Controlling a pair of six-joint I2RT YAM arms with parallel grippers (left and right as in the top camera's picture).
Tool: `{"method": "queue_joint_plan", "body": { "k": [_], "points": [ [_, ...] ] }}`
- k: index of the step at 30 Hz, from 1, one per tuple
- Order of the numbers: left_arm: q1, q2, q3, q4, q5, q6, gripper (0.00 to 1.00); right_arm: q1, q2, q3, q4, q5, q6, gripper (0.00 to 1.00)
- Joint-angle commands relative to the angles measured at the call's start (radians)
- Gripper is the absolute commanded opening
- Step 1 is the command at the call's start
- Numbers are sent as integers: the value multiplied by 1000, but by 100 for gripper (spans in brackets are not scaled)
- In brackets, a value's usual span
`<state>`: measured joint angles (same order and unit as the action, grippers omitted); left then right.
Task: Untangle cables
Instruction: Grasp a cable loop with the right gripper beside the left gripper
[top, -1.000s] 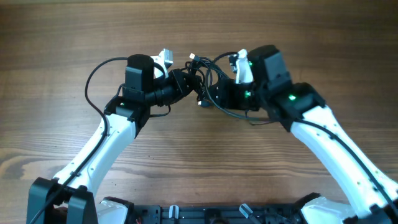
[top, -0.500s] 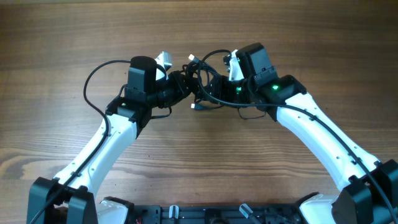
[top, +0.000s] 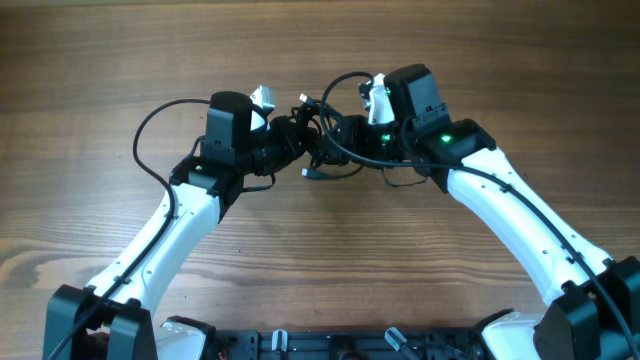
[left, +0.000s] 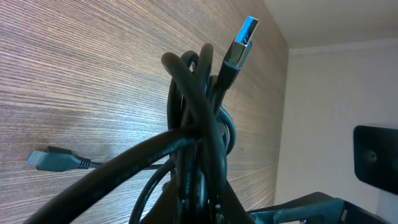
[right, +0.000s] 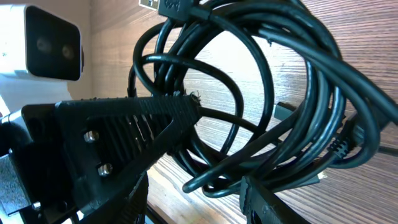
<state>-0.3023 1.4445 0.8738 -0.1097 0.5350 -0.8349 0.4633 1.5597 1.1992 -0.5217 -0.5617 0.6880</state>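
My left end effector (top: 288, 141) is buried in the bundle of thin black flexible cables (top: 322, 140), with its fingers nearly shut on them. Its wrist view shows only cords rising just ahead, a blue-tipped metal USB plug (left: 240, 42) topping them and a dark flat plug (left: 53, 160) off to one side, near the wooden table (left: 74, 74). My right end effector (right: 221, 146) is spread, with loops threading between its ribbed black fingers (right: 124, 134). Overhead, that gap is hidden.

The left arm (top: 165, 228) and the right arm (top: 520, 222) are white with black wrists; a thick black wire (top: 148, 128) loops off the left; green lights (top: 443, 140) mark the right; the left gripper's ribbed finger (right: 127, 118) has two screws (right: 91, 135).
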Motion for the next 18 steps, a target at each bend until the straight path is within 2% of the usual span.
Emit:
{"method": "queue_joint_plan", "body": {
  "k": [1,14,18],
  "points": [
    [-6,-23,20,3,-2,19,4,-3,7,1,13,-23,22,51],
    [-30,-23,20,-2,-3,7,4,-2,8,1,13,-13,19,53],
    [-30,-23,21,0,-2,-50,4,-2,8,1,13,-4,19,53]
  ]
}}
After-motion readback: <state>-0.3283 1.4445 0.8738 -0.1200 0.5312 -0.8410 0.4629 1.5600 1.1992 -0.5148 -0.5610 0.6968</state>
